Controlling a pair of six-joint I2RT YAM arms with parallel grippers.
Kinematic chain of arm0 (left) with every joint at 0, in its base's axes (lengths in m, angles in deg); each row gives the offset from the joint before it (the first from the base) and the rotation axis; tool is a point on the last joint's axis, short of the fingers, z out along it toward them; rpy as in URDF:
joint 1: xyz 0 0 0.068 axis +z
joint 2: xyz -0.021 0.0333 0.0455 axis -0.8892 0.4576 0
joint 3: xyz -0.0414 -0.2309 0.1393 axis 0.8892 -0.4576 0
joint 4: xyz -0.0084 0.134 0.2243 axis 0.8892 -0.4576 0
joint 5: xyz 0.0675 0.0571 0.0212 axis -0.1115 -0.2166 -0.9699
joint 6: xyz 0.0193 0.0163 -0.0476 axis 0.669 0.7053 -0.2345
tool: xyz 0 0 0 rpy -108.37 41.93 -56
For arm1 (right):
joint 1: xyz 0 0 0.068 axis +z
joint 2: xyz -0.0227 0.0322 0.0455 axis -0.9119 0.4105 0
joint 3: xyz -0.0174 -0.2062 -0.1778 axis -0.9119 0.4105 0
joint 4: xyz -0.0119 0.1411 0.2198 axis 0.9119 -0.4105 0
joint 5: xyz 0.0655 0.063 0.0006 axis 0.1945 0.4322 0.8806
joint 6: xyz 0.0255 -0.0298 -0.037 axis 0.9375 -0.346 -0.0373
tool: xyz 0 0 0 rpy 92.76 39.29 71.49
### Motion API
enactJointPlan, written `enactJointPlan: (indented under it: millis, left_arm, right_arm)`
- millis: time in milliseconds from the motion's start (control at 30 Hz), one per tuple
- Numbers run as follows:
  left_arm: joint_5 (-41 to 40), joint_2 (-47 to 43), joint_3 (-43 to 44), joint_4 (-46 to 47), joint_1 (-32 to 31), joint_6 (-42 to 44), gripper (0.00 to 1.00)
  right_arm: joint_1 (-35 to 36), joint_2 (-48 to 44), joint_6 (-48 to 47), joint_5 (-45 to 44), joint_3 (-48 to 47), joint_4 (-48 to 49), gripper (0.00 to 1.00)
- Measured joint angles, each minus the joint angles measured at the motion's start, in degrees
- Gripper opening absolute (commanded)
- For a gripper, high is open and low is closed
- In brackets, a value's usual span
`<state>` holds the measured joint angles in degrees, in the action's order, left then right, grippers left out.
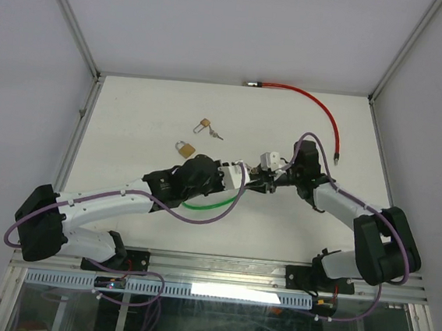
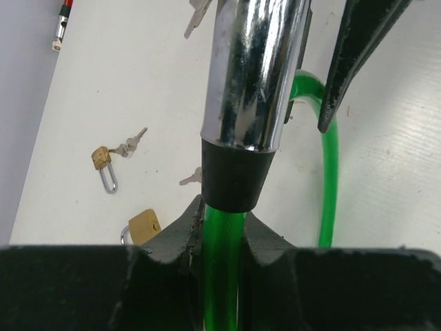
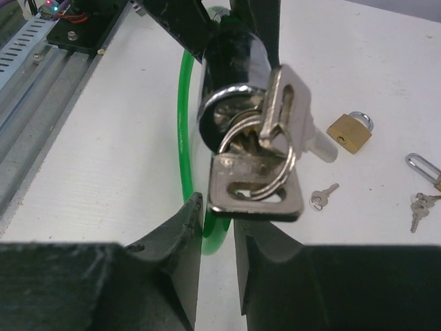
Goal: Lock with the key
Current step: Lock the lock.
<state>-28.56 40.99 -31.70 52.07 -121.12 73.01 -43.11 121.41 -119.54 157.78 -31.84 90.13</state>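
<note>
Left hand [image 2: 222, 217]: pressed together on the green cable [image 2: 331, 179], pinching it just below the black collar [image 2: 234, 179] of the lock cylinder [image 2: 251, 76]. The chrome cylinder stands clear of the desk [image 1: 148, 104], held up at mid-desk between the two arms. The rest of the cable loops down onto the surface beside it.

Right hand [image 3: 217, 215]: fingers [image 3: 182, 227] parted by a narrow gap with nothing pinched between them. Only the green loop shows through the gap. The hand sits just below the open end of the cylinder.

Key [image 3: 286, 96]: seated in the end face of the cylinder, its head sticking out. A ring [image 3: 265, 158] runs through it and carries a second key [image 3: 258, 189], which hangs flat just above the right fingertips. Whether it touches them cannot be told.

Other items on the desk – two brass padlocks [image 1: 186, 148] lie beyond the hands and a little to the left, the farther one with small keys [image 1: 216, 134] beside it. A red cable [image 1: 320, 108] curves along the far right edge, well apart from the work.
</note>
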Motion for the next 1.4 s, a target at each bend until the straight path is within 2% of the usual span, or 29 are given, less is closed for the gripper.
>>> enactJointPlan:
  millis: [233,267,300,467,867,1200,1400]
  left_arm:
    - [-0.2,0.3,-1.4,3.4,-0.2,-1.7,0.0]
    - [-0.2,0.3,-1.6,3.8,-0.2,-1.9,0.0]
    - [-0.2,0.3,-1.8,4.2,-0.2,-2.1,0.0]
    - [-0.3,0.3,-2.4,5.2,-0.2,-2.6,0.0]
    - [-0.6,0.3,-4.5,7.4,-0.2,-3.9,0.0]
    - [-0.6,0.2,-6.3,7.8,-0.2,-4.3,0.0]
    - [-0.6,0.2,-7.3,7.7,-0.2,-4.5,0.0]
  right_arm:
    - [-0.9,0.0,-2.2,0.2,0.0,-5.2,0.27]
    - [-1.1,-0.1,-2.4,0.2,0.0,-5.6,0.38]
    - [-1.3,-0.1,-2.5,0.2,0.0,-6.1,0.42]
    - [-1.8,-0.1,-3.8,0.0,-0.5,-8.6,0.48]
    - [-5.0,-2.7,-13.5,-0.2,-3.8,-21.0,0.74]
    - [-10.8,-6.0,-24.4,0.0,-7.6,-34.3,0.8]
    - [-14.3,-7.7,-27.1,0.0,-9.5,-40.5,0.8]
